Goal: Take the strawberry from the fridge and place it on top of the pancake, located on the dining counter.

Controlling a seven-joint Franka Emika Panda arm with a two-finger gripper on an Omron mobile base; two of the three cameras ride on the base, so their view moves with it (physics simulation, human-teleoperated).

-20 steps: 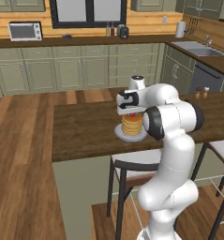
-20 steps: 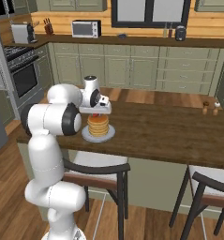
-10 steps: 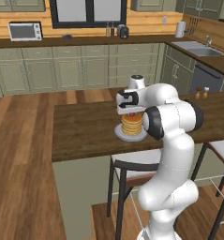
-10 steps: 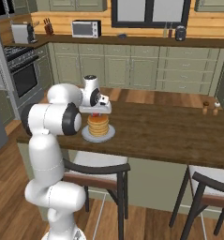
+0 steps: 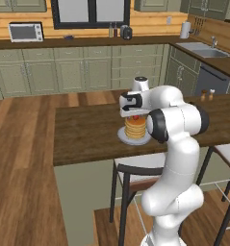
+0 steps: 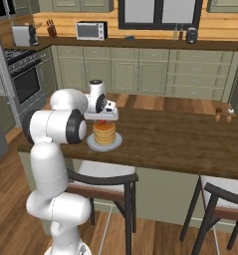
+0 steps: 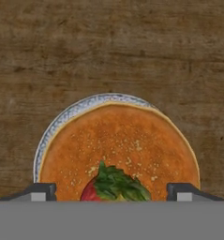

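Where the dark wood dining counter (image 5: 87, 132) carries the pancake (image 7: 118, 150), the gripper (image 7: 112, 191) hangs overhead, jaws apart, strawberry (image 7: 111, 187) at 6 o'clock

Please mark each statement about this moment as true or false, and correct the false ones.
1. The strawberry lies on the pancake. True.
2. The gripper is shut on the strawberry. False: in the hand view its tips stand wide apart on either side of the berry, not touching it.
3. The pancake sits directly on the wood. False: it sits on a round plate on the dining counter.
4. The microwave stands on the dining counter. False: the microwave stands on the wall counter at the back.
5. A stool stands under the dining counter, beside the arm. True.
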